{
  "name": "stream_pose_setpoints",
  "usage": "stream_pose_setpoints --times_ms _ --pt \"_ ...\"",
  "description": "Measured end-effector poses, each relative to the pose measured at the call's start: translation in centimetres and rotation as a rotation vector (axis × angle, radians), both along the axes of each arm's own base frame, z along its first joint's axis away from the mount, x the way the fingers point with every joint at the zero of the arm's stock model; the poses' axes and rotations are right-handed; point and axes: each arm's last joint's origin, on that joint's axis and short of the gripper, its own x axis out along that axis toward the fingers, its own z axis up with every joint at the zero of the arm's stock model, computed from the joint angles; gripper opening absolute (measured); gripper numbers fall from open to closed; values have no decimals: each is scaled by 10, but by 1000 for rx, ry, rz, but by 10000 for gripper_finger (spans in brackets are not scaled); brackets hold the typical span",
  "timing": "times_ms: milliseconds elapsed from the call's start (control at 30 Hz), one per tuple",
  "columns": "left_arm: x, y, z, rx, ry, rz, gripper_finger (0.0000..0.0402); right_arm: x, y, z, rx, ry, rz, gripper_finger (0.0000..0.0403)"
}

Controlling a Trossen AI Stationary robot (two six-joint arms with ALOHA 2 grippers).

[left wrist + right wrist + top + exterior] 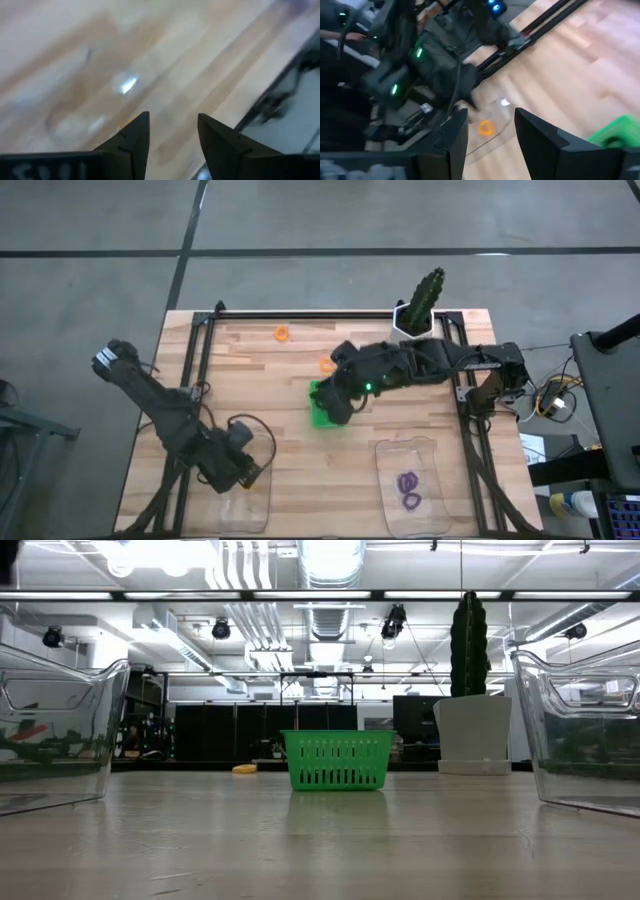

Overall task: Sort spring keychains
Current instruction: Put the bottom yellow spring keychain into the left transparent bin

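Right arm stretches across surface (pixel 250 395), right pincer (pixel 335 408) over green tray (pixel 320 412), partly open, empty. Left pincer (pixel 172 132) above left clear container (pixel 248 505), open, empty. Purple spring keychains (pixel 409 486) in right container (pixel 412 485); orange ones (pixel 282 333) loose at back. Tray contents hidden.

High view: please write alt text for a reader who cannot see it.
Seen from above, the right gripper hangs over a green basket mid-table while the left gripper sits above a clear container. Two orange keychains lie on the wood; purple keychains lie in another clear container.
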Motion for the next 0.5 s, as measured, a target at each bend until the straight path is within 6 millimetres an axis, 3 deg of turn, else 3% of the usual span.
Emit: stream_pose_setpoints --times_ms 200,367,500 --pt "1 45 43 93 -190 70 158 -1 53 -18 97 -34 28 155" --pt "-2 104 64 165 -237 117 158 -5 96 -35 174 -129 2 155" --pt "-8 152 72 223 -239 180 158 -8 115 -54 210 -154 -42 155"
